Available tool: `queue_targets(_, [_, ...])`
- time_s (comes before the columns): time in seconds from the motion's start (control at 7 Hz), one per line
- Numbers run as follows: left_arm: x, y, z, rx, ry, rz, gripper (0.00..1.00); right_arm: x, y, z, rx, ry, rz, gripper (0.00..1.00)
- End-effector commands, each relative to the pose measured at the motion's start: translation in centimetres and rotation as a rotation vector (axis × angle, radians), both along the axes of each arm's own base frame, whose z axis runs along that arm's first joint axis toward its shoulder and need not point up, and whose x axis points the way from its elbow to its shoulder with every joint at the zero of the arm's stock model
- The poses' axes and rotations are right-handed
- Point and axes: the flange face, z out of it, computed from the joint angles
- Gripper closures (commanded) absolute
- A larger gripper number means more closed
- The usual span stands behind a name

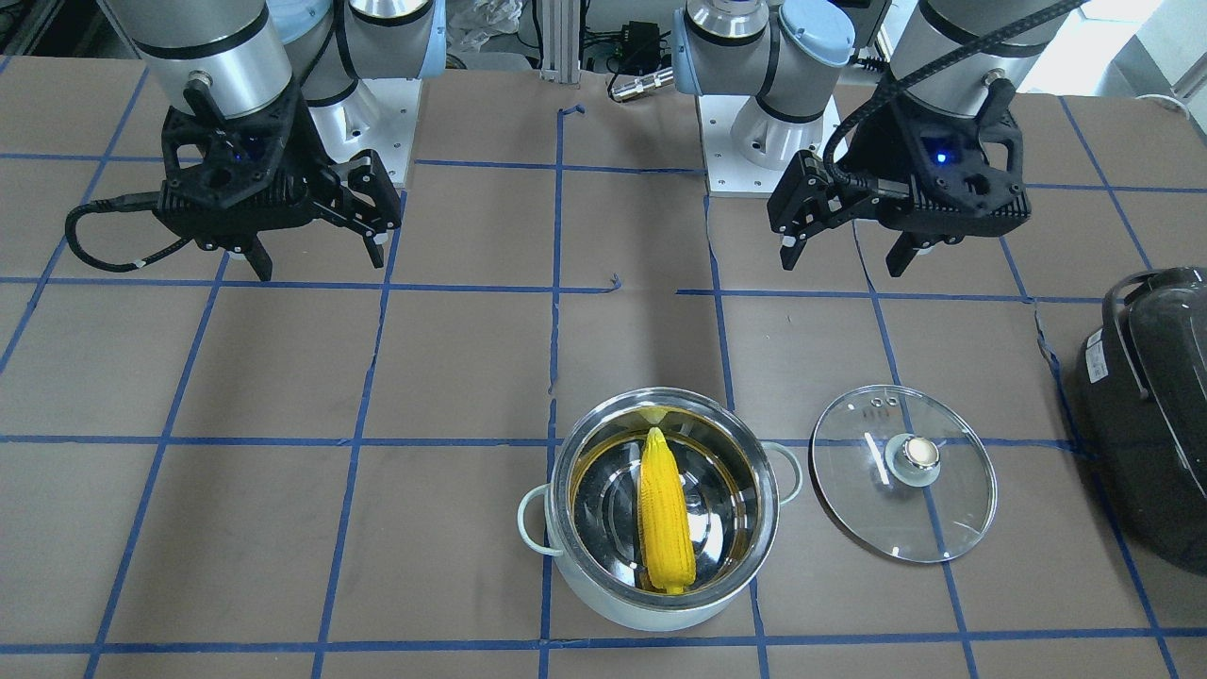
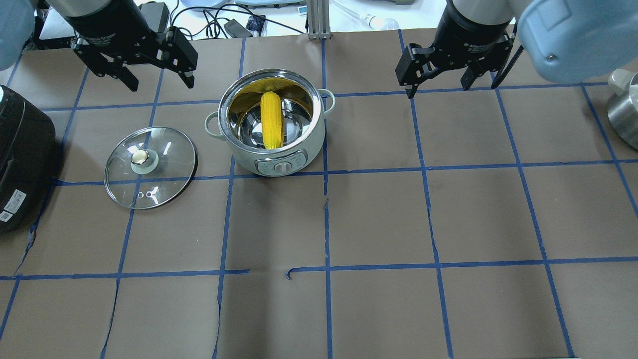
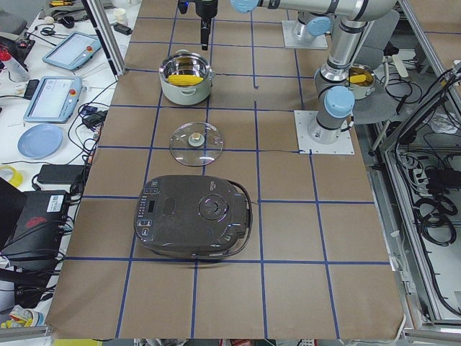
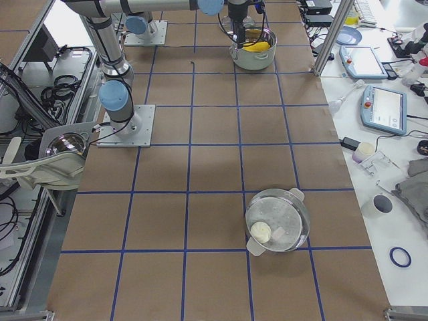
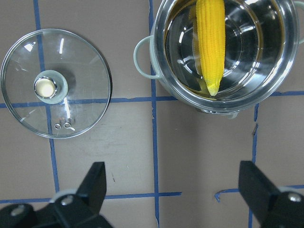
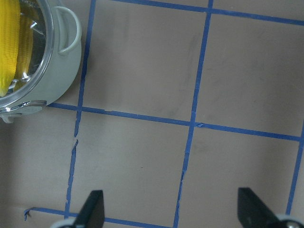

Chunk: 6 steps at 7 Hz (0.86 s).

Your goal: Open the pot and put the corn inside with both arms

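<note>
Hovering both arms up off the table right now, nothing in either hand. My left gripper has its jaws spread wide and empty. Same for my right gripper, wide apart and holding nothing. In the left wrist view I can see both of my fingers at the bottom edge with bare table between them.

The pot sits on the far part of the table, a bit to my left of centre, and it's uncovered. The corn is inside it, down in the shiny steel bowl. Its long axis runs straight toward and away from me, and it reaches nearly wall to wall. The skinny pointed tip faces back toward my base. The fat end sits at the far wall, on the operators' side. Can't really tell if it lies dead flat or leans a bit on that wall.

The lid is flat on the table just beside the pot on my left, not touching it, with its knob facing up. Further left, near the table's end, there's a big black cooker, apart from the lid.
</note>
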Motion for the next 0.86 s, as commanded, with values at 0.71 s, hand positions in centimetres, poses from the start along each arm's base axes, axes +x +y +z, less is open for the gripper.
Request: queue_targets(0.71, [0.5,-0.1,0.0,0.000,0.004,0.008,0.00,-0.4,-0.4,3.5,-0.058,0.021,-0.022,0.00])
